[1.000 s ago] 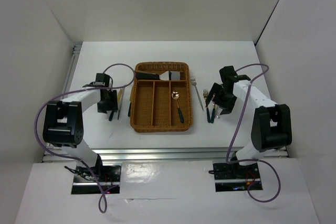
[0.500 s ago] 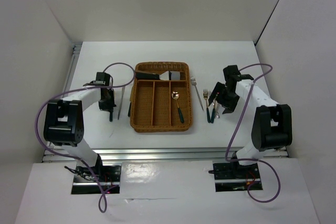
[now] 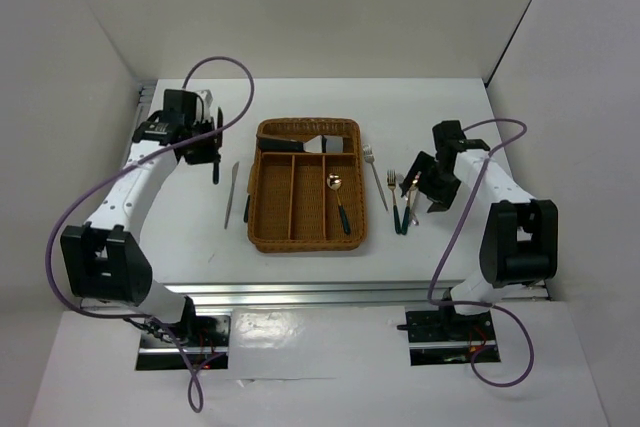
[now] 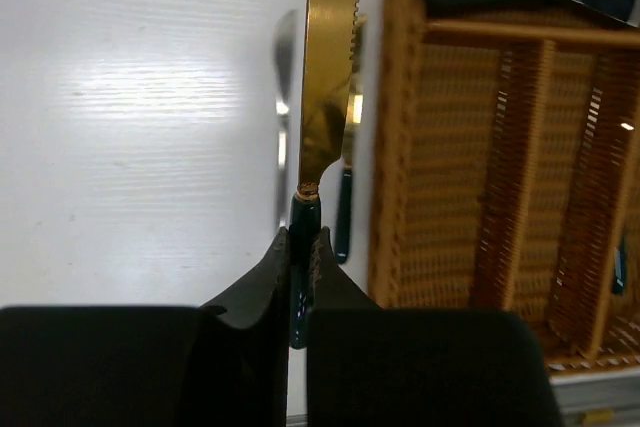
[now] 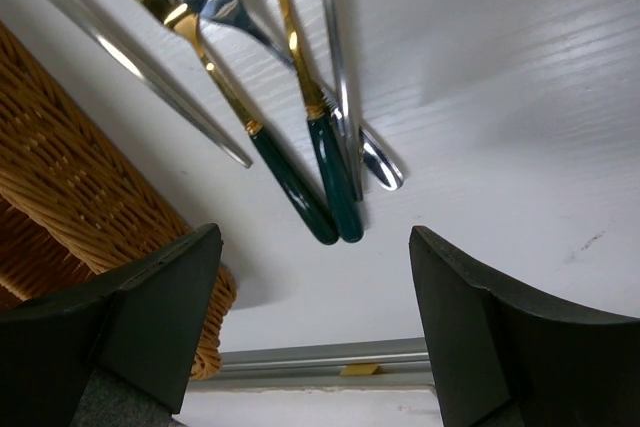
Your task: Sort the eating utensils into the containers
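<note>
Left jaws clamp gold knife (image 4: 331,57) by handle

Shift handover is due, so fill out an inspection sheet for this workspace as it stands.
Surface: white table, no spills seen.
Job's things: wicker tray holds a silver server in the crosswise slot and a gold spoon in the right long slot; a silver knife lies left of the tray; a cluster of forks and spoons lies right of it.
Clutter: nothing seen.
Grippers: left gripper, jaws shut on the handle of a gold knife; right gripper, jaws open above the cluster.
Cables: purple cables loop clear of the tray.
Surroundings: white walls.
</note>
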Controlling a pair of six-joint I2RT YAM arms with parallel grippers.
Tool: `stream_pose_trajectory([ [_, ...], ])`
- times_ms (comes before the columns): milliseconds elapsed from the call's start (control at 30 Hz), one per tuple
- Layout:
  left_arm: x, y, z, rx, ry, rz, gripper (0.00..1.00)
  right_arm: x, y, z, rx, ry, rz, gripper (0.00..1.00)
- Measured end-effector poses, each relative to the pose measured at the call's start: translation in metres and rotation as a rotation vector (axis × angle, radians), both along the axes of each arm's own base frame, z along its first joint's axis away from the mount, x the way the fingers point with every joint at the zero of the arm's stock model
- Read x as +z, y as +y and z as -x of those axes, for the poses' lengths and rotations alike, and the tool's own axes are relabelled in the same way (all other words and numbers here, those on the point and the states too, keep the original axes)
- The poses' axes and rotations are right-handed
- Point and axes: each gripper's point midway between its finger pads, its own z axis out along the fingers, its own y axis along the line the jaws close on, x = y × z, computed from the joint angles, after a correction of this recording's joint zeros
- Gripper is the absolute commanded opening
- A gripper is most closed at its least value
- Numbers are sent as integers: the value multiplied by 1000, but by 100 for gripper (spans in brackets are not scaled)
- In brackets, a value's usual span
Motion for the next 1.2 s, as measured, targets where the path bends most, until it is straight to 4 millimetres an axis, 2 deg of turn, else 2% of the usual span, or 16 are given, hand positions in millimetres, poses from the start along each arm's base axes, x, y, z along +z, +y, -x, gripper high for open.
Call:
stream_pose_trajectory([
  [67, 12, -19, 4, -53, -20, 25, 0, 0, -9, -2, -23, -5, -3, 83],
  [167, 15, -54, 19, -133, -10, 74, 0, 1, -21, -6, -54, -17, -14, 83],
  [267, 3, -86, 36, -187, 32, 144, 0, 3, -27, -9, -59, -28, -13, 83],
  [367, -19, -107, 54, -204, 94, 176, 0, 4, -26, -10, -45, -35, -17, 83],
  [533, -45, -124, 69, -198, 146, 200, 0, 4, -24, -10, -29, -38, -24, 83],
  [833, -97, -134, 58, -145, 240, 180, 2, 6, -23, -11, -19, -49, -30, 82],
  [967, -116, -139, 54, -143, 280, 150, 18, 8, -25, -11, -21, -57, -20, 82],
  [1000, -117, -139, 54, -143, 281, 144, 23, 8, -25, -10, -22, -59, -17, 82],
  [1033, -118, -140, 53, -141, 281, 140, 34, 8, -25, -9, -22, -60, -14, 82],
  [1133, -115, -141, 51, -131, 275, 144, 50, 6, -26, -3, -23, -53, -5, 82],
  [1167, -112, -143, 50, -129, 271, 147, 68, 5, -26, 0, -24, -51, -1, 82],
  [1200, -110, -143, 48, -132, 262, 144, 81, 3, -24, 3, -22, -46, -1, 80],
])
